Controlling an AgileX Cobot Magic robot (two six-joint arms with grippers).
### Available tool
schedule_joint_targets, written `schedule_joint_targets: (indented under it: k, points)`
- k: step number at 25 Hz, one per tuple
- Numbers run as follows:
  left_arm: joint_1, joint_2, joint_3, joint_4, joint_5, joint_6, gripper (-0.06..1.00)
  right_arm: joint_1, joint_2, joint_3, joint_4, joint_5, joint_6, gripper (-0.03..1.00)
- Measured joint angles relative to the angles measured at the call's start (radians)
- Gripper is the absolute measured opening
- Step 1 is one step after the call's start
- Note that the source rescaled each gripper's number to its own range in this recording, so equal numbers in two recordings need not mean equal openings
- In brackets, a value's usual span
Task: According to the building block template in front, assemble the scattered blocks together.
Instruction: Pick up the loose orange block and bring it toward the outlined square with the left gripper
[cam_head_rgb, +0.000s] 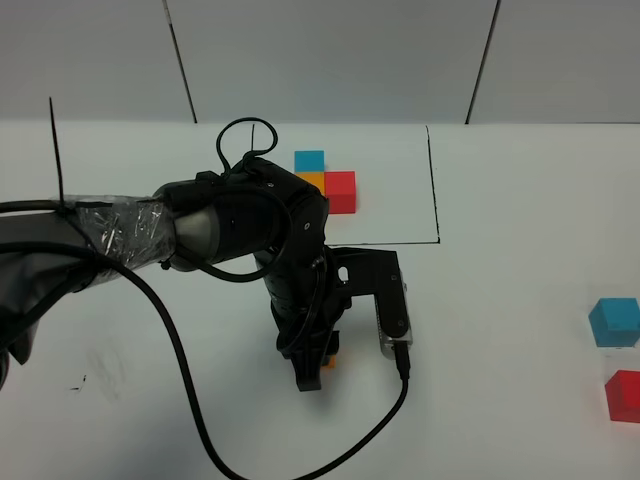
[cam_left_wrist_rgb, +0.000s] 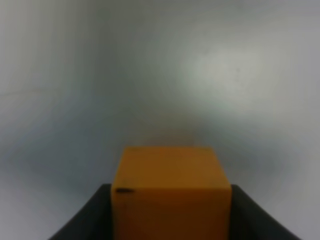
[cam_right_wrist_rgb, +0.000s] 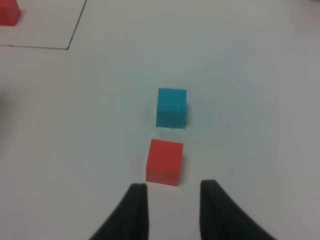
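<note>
So the orange cube (cam_left_wrist_rgb: 170, 195) looked matt and smooth, plastic by the look. The red cube (cam_right_wrist_rgb: 165, 161) and blue cube (cam_right_wrist_rgb: 171, 107), well away from the orange cube, had the same finish. The table (cam_head_rgb: 520, 200) was plain matt white. The left arm (cam_head_rgb: 235, 225) wore crinkly glossy film (cam_head_rgb: 115, 228).

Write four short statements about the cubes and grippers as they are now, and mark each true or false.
1. The left gripper grips the orange cube. True.
2. The loose red cube lies inside the black frame. False: it lies outside the frame, far to the right in the high view, next to the light blue cube.
3. The right gripper is open and empty. True.
4. In the template, red sits left of orange in the high view. False: red sits right of orange.
</note>
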Motion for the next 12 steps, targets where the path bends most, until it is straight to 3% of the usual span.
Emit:
schedule_joint_targets:
  k: [12]
  points:
    - [0.000,0.020,0.000,-0.001,-0.029,0.009,0.00,0.000,0.000,0.000,0.000,0.000,-0.006,0.00]
